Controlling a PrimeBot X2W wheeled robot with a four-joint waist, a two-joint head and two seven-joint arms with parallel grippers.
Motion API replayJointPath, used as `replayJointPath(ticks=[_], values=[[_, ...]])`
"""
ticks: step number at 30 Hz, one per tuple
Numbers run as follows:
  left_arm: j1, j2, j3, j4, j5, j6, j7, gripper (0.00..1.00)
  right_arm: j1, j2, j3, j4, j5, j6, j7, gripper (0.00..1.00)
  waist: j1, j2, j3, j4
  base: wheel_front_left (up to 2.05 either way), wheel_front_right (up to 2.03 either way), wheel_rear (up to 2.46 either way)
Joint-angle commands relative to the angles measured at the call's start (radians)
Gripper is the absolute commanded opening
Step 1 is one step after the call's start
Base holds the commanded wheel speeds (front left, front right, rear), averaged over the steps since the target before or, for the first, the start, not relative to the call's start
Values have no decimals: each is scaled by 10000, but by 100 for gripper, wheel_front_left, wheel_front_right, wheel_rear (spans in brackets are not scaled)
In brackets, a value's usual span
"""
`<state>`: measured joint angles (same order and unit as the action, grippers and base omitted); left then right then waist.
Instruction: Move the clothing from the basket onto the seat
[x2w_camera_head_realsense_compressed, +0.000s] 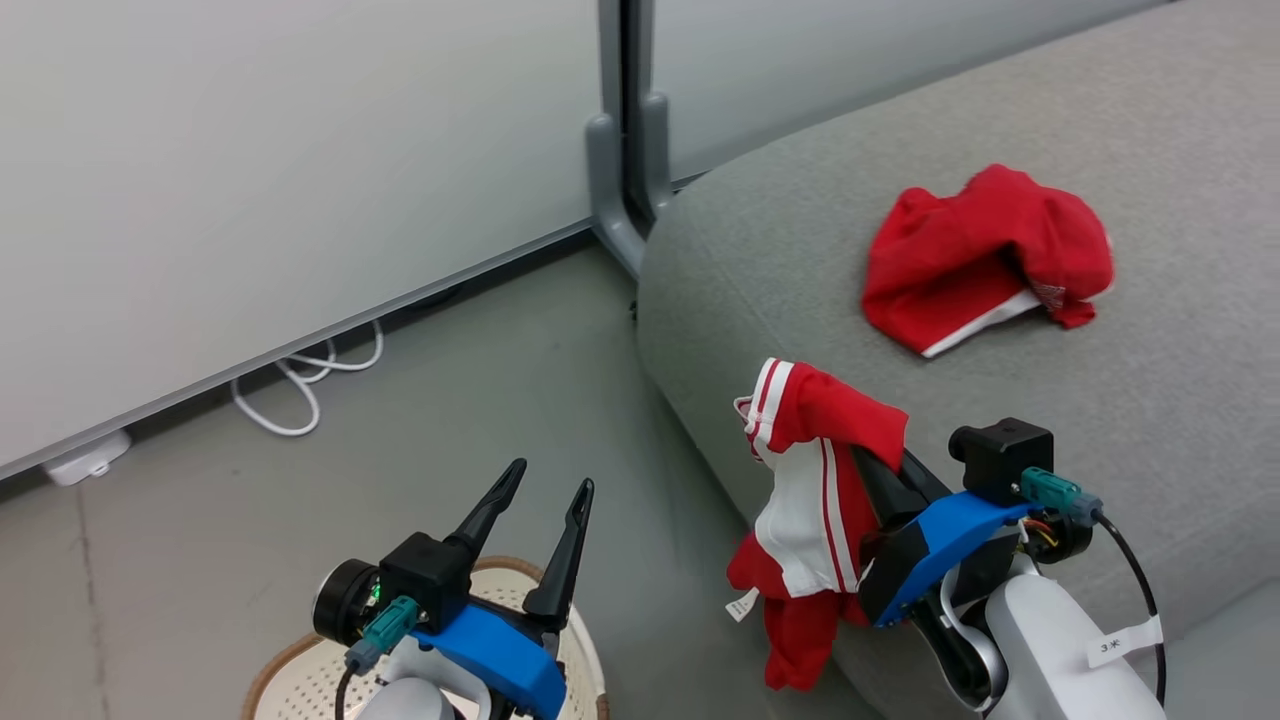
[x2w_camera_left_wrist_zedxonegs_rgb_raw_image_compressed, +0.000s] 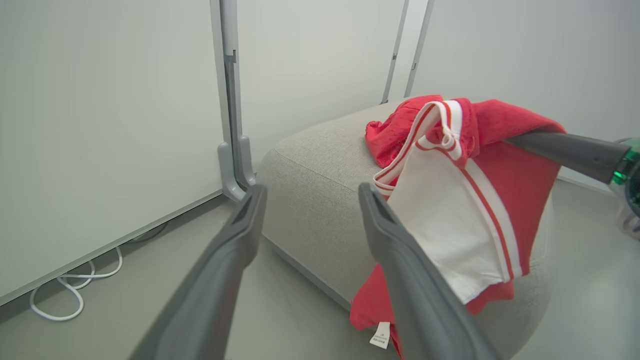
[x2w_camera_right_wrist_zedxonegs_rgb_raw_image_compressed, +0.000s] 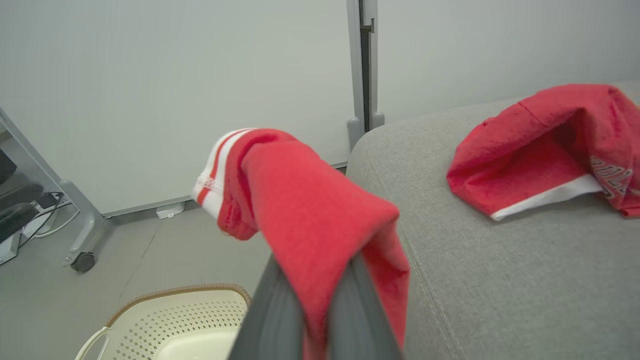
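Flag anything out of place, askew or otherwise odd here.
The striped garment hangs bunched from the shut right gripper beside the edge of the seat, tag dangling, not lying on it. The plain red garment lies crumpled on the seat. A white cable loops loose on the floor.

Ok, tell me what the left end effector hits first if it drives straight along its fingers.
Probably the rounded end of the seat, dead ahead of the left end effector; depth is unclear. The striped garment hangs alongside.
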<state>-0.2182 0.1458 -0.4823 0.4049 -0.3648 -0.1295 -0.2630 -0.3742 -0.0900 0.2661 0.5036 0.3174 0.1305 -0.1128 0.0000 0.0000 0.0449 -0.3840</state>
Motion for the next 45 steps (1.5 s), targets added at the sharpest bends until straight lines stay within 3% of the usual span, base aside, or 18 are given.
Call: replayJointPath(ticks=[1,12,26,34,45], values=[[111,49,55,-36,25,-10,-26,100,121,30,6,-51,-10,5,-33,0,0,0,35,-354,0,0,0],[208,47,81,-34,36,-10,-26,100,275,80,-19,50,86,5,-143,0,0,0,101,-989,0,0,0],[-128,45,-157,7,-36,-10,-28,100,31,27,-348,-91,332,5,-213,0,0,0,265,-770,0,0,0],[-489,155,-201,-130,79,-10,-26,100,-842,-744,-1182,-624,40,3,255,0,0,0,897,-398,0,0,0],[-1501,573,-330,-580,426,-10,-26,100,-3108,-2727,-3588,-2353,-628,3,1906,0,0,0,2719,414,0,0,0]])
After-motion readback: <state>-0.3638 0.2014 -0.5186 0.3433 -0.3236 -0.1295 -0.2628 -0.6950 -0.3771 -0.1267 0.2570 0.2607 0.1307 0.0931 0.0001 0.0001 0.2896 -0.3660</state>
